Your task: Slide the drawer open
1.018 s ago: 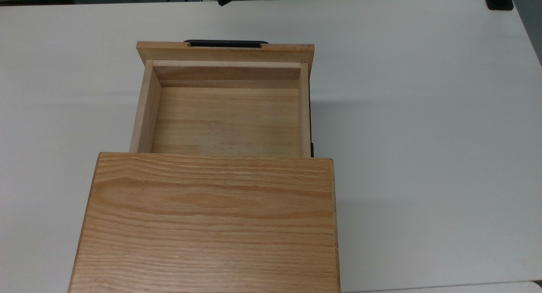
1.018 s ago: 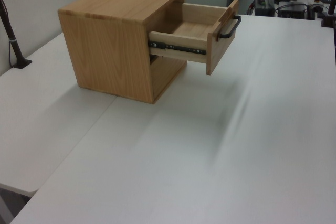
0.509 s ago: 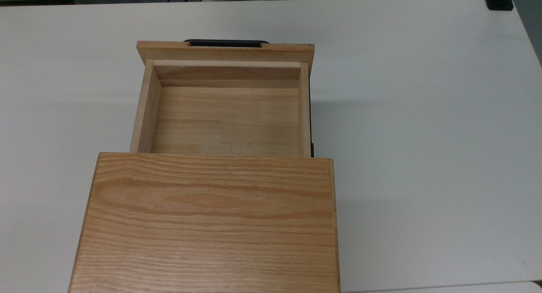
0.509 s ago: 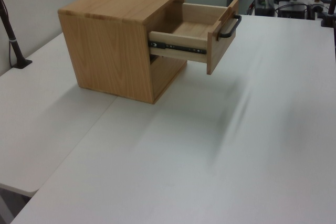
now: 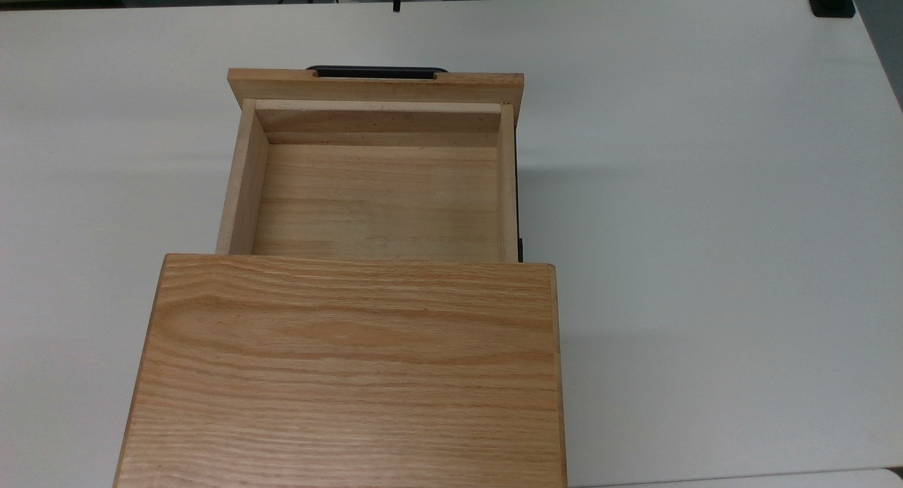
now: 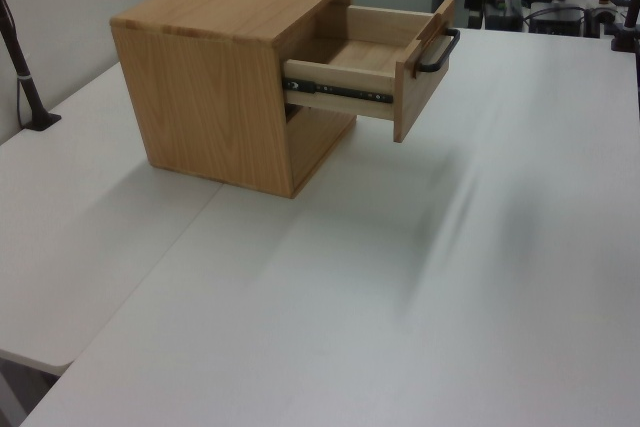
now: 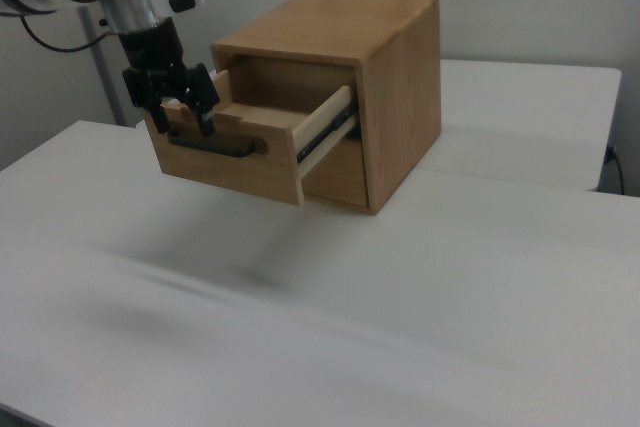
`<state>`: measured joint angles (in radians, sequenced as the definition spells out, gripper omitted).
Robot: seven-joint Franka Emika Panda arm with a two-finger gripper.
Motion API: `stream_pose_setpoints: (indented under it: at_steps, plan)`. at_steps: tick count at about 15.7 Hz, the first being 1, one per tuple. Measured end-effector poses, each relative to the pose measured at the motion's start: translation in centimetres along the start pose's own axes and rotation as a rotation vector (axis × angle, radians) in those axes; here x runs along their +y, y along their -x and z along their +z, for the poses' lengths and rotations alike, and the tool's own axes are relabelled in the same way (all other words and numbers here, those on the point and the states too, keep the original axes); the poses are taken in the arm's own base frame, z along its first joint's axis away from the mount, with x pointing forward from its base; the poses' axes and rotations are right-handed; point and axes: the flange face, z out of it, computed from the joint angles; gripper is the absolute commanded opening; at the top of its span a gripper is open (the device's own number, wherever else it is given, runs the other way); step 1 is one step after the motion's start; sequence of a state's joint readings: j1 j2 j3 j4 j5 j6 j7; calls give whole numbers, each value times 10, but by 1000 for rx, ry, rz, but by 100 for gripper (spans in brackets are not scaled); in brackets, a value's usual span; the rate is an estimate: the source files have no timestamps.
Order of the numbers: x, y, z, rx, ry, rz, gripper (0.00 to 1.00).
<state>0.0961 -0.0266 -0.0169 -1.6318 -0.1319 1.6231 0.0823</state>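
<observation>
— Drawer (image 5: pixel 377 185) first: where does it sit?

— In the upper middle of the top view, pulled well out of the oak cabinet (image 5: pixel 349 375), which fills the lower middle of that frame. Its inside is bare wood. In the left view the drawer (image 6: pixel 375 72) juts toward the upper right of the frame, with a metal slide rail (image 6: pixel 335 89) showing along its side.

— And the handle?

— The black bar handle (image 5: pixel 377 71) lies along the front panel at the top edge of the drawer in the top view. In the right view the handle (image 7: pixel 212 146) runs across the panel at centre left.

— Where is the gripper?

— In the right view, upper left of the frame, the gripper (image 7: pixel 182 117) hangs at the top edge of the front panel, just above the handle. Its two black fingers (image 7: pixel 205 107) stand apart with nothing between them.

— What is underneath it all?

— A white table (image 5: pixel 705 227), which the cabinet stands on.
</observation>
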Motion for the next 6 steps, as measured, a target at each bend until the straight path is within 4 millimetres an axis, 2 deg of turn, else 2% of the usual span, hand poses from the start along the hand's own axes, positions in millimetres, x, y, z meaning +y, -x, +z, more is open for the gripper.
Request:
stream_pose_setpoints:
  at_steps: [6]
  plan:
    - [-6, -3, -5, 11, -4, -25, 100]
